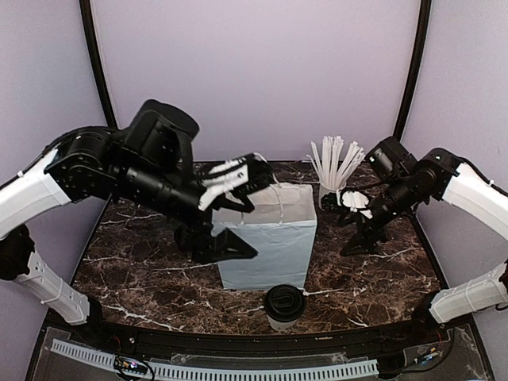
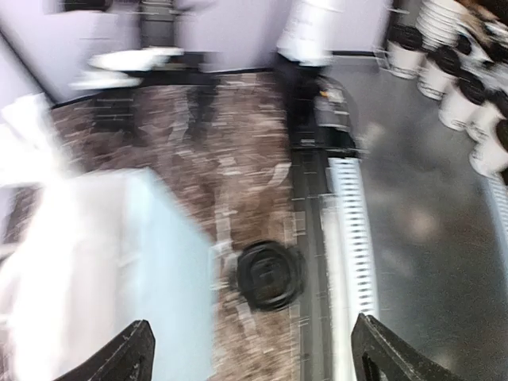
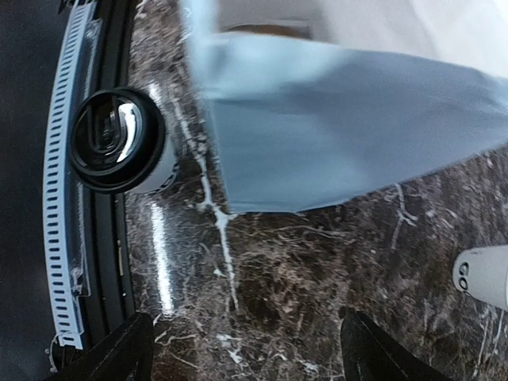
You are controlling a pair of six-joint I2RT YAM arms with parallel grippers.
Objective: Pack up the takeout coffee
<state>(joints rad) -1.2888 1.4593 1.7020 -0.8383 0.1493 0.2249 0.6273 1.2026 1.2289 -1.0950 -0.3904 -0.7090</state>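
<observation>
Top view: the coffee cup [image 1: 283,321], with its black lid [image 1: 285,302] on, stands upright just in front of the paper bag [image 1: 270,238], not touching it.
Left wrist view: blurred. The left gripper [image 2: 254,361] has its fingers wide apart and empty, with the cup beside the paper bag.
Right wrist view: the right gripper [image 3: 250,357] has its fingers spread and empty, with the cup near the paper bag's corner.
Handling: the cup is probably light, thin-walled and easy to crush or spill. Grip it gently around the paper wall under the lid and keep it upright.

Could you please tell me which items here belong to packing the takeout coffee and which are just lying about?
Belongs to the job:
- takeout coffee, black lid on, in front of the bag
- white paper bag, likely where it goes

Just lying about:
- cup of white sticks, behind the bag
- lidded cups in a row, off to one side
</observation>
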